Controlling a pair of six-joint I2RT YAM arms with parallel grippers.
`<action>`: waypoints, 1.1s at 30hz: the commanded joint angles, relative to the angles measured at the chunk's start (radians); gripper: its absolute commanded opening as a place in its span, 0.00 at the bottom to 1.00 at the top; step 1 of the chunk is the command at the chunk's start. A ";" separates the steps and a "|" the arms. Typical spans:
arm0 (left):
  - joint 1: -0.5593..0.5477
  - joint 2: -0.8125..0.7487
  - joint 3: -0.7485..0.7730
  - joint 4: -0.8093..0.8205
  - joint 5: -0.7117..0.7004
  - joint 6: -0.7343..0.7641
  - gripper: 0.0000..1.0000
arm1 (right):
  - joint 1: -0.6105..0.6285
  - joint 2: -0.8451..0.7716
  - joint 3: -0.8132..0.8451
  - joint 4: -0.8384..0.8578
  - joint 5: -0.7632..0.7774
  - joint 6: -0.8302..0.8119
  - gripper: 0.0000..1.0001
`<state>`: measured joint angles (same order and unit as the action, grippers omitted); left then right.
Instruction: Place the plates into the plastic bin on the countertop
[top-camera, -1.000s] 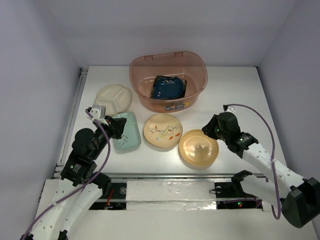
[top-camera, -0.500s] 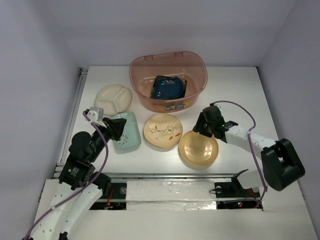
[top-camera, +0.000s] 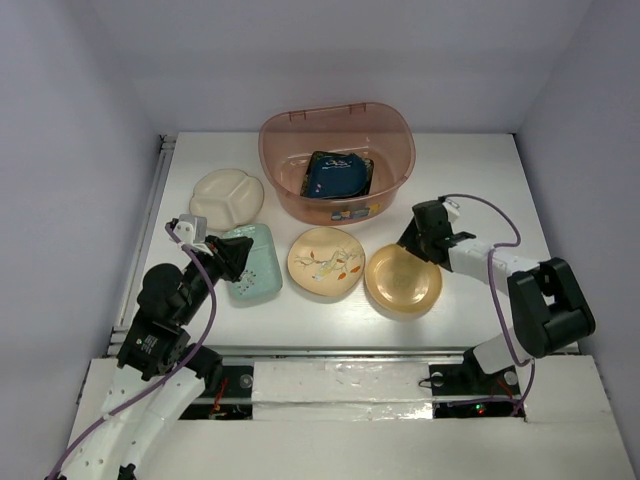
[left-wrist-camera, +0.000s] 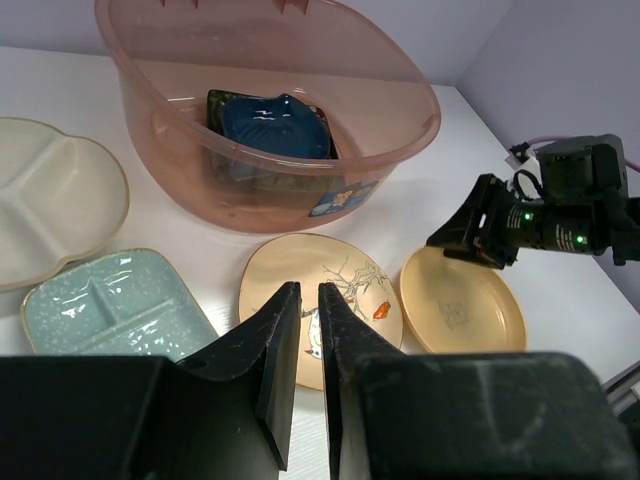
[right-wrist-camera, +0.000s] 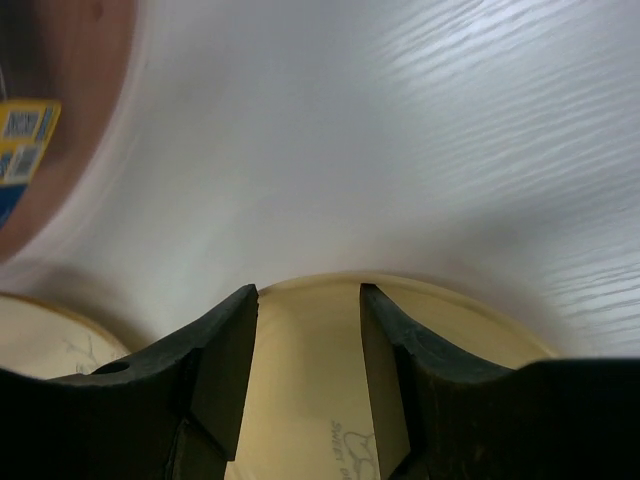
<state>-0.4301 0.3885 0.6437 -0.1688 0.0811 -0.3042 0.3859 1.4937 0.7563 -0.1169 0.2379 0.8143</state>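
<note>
Presently, the right gripper (top-camera: 408, 246) stands open, its jaws apart over the far rim of the orange plate (top-camera: 403, 281) and not closed on it. The left gripper (left-wrist-camera: 300, 300) is all but closed and empty, held high above the countertop. The blue plate (top-camera: 335, 175) lies inside the bin (top-camera: 290, 200). The divided plate (top-camera: 227, 197), the mint, the floral plate (top-camera: 326, 262) and the orange lie on the countertop (top-camera: 480, 180), beside the bin.
</note>
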 joint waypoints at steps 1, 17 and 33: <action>0.007 -0.002 0.016 0.040 0.016 -0.001 0.11 | -0.016 -0.021 0.061 0.077 0.103 0.017 0.51; 0.007 0.001 0.019 0.045 0.019 0.000 0.12 | 0.224 -0.340 -0.040 -0.110 -0.107 -0.137 0.00; 0.007 -0.003 0.016 0.040 0.014 -0.001 0.14 | 0.533 -0.077 0.093 -0.357 0.127 -0.118 0.62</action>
<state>-0.4301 0.3889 0.6437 -0.1688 0.0864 -0.3042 0.8757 1.3582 0.7788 -0.4126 0.3080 0.7200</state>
